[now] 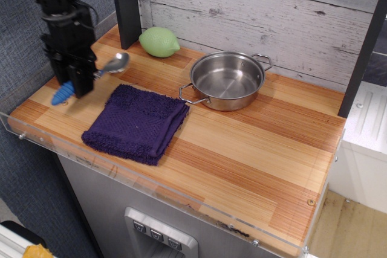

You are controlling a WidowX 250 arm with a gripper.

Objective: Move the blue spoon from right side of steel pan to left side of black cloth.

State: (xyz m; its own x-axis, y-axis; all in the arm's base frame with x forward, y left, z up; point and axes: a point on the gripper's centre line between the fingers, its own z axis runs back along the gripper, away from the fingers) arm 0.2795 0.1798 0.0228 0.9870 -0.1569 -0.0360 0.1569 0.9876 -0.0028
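Already past the pan, the blue spoon (91, 77) is held at the left of the frame, its long axis running from the blue handle tip at lower left to the silver bowl at upper right. It is pinched about mid-length by the gripper (78, 84), closed on it from above. Just right of it lies the black cloth (138, 122); the steel pan (227, 80) sits farther right, and the wooden tabletop (242, 149) below looks near enough for release.
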